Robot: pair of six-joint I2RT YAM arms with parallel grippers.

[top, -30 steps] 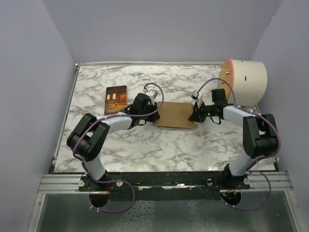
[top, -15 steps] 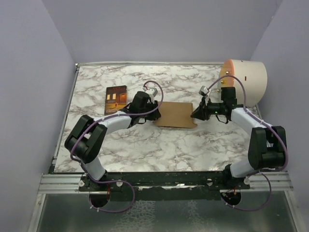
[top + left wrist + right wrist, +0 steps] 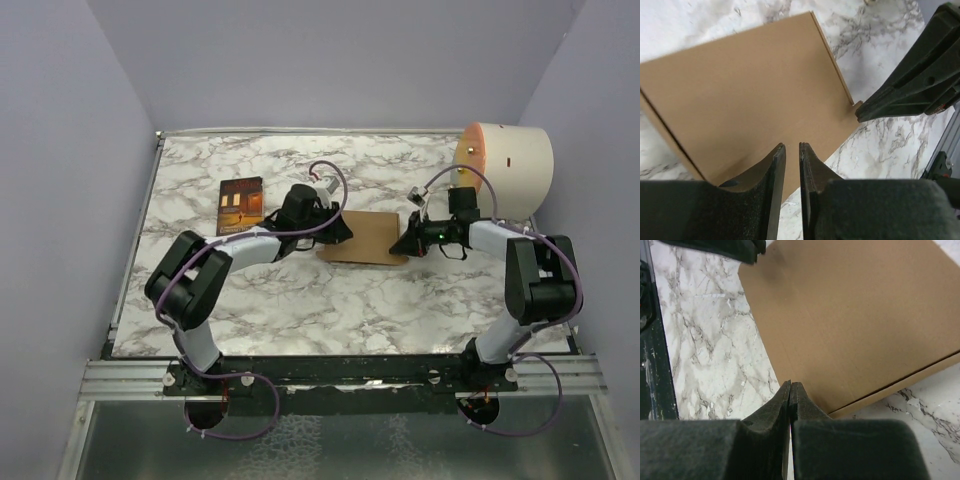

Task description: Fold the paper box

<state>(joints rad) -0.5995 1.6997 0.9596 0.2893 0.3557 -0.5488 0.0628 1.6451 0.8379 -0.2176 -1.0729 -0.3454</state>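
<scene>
The paper box (image 3: 367, 238) lies flat and closed on the marble table, a plain brown cardboard rectangle. My left gripper (image 3: 344, 232) reaches over its left end. In the left wrist view the fingertips (image 3: 792, 146) hang above the brown lid (image 3: 755, 95) with a narrow empty gap between them. My right gripper (image 3: 399, 246) is at the box's right edge. In the right wrist view it (image 3: 790, 384) is shut with nothing in it, its tips at the edge of the cardboard (image 3: 855, 315). The left wrist view shows the right gripper's fingers (image 3: 912, 82) touching a small tab at the box's corner.
A dark book with an orange cover picture (image 3: 240, 206) lies left of the left gripper. A large cream cylinder (image 3: 506, 170) lies on its side at the back right, close behind the right arm. Lilac walls enclose the table on three sides.
The left gripper has slid right onto the box's left end. The right gripper drew back and opened a little, then came back to the box's right edge and shut.
</scene>
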